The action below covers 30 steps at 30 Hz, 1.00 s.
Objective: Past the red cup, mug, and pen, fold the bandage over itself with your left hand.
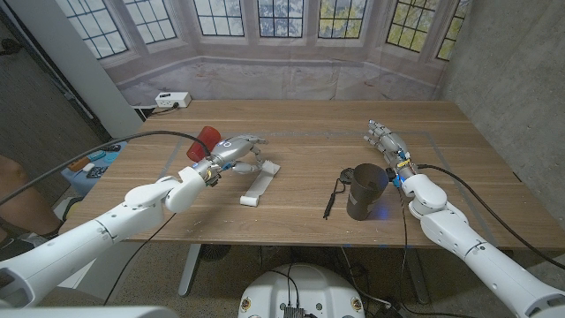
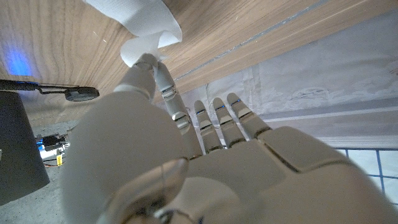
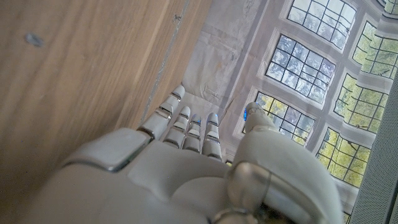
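Wooden counter [image 1: 300, 119] fills mid-frame. Left of centre, red cup [image 1: 205, 137]; left hand [image 1: 235, 150] pinches the far end of the bandage [image 1: 260, 183]. Right of centre, pen [image 1: 332, 196], mug [image 1: 365, 191]; right hand [image 1: 388, 141] spread, holding nothing.

bandage [image 1: 259, 185]: white strip, laid diagonally on the table, far end under the left hand's fingertips, thumb tip touching its curled end. red cup [image 1: 205, 139]: just behind the left hand. dark mug [image 1: 364, 191]: upright, right of centre. black pen [image 1: 333, 198]: flat, just left of the mug.
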Motion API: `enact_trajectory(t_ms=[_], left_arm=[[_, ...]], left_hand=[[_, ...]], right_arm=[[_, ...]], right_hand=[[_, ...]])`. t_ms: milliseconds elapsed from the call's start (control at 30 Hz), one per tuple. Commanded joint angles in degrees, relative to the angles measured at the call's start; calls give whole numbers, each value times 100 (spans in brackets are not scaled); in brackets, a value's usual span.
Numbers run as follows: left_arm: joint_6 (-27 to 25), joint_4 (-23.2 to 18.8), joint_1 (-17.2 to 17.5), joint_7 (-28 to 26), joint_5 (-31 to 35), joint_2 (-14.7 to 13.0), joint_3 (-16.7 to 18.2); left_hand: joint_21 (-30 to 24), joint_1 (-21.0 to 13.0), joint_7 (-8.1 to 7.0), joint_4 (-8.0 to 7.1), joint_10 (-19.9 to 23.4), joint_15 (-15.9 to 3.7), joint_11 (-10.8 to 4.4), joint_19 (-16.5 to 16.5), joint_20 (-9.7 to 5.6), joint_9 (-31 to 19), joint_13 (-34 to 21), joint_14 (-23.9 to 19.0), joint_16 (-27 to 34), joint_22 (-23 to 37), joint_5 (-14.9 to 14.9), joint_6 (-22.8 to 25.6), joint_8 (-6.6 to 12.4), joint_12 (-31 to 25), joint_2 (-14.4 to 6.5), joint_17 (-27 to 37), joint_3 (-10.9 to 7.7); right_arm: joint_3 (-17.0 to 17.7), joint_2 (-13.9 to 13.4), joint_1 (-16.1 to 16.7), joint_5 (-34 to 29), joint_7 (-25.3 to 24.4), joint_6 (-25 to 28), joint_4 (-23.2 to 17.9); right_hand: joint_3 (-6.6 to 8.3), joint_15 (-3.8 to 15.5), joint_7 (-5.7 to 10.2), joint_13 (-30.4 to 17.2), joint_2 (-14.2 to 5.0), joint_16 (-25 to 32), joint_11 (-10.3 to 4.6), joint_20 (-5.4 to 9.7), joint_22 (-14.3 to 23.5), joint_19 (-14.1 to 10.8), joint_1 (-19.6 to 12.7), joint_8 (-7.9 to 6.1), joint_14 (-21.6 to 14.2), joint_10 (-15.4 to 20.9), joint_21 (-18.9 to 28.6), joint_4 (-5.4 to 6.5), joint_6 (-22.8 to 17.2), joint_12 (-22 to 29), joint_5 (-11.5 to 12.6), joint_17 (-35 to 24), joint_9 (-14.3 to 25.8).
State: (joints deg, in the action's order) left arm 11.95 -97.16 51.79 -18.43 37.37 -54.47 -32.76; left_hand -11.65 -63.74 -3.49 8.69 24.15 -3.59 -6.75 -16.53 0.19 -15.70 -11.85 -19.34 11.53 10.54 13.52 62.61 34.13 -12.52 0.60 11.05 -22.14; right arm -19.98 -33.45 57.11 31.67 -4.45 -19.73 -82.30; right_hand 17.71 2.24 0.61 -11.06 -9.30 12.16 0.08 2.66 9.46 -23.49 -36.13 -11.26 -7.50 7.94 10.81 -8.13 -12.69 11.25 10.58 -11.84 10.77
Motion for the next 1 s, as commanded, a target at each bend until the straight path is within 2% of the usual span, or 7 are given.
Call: enact_trajectory(t_ms=[33, 433, 1000], left_arm=[[105, 47, 63, 44, -78, -40, 57], [82, 43, 75, 22, -37, 58, 18], [122, -37, 145, 153, -144, 8, 54]], left_hand=[[5, 52, -34, -7, 19, -32, -29, 10, 5, -262, -32, 15, -27, 10, 33, 3, 33, 17, -4, 18, -59], [-3, 63, -29, -8, 18, -30, -18, 17, 10, -254, -32, 13, -20, 10, 18, 1, 54, 19, 1, 17, -52], [-11, 81, -34, -14, 17, -20, -1, 26, 12, -182, -33, 19, -14, 9, -7, 0, 48, 22, -5, 15, -36]], right_arm=[[-48, 37, -36, -40, -41, 56, -26], [-19, 16, 61, -15, -52, 12, -72], [-9, 10, 152, -14, -69, -24, -132]], right_hand=[[33, 157, -12, -17, -24, 54, 35, 259, 17, -73, -59, 16, -41, 29, 10, 12, -56, 20, -12, -16, 14], [34, 159, -14, -17, -26, 53, 43, 258, 17, -74, -59, 13, -39, 36, 10, 14, -65, 23, -12, -16, 14], [35, 152, -27, -17, -25, 57, 54, 256, 17, -76, -58, 10, -49, 39, 10, 15, -78, 23, -12, -18, 14]])
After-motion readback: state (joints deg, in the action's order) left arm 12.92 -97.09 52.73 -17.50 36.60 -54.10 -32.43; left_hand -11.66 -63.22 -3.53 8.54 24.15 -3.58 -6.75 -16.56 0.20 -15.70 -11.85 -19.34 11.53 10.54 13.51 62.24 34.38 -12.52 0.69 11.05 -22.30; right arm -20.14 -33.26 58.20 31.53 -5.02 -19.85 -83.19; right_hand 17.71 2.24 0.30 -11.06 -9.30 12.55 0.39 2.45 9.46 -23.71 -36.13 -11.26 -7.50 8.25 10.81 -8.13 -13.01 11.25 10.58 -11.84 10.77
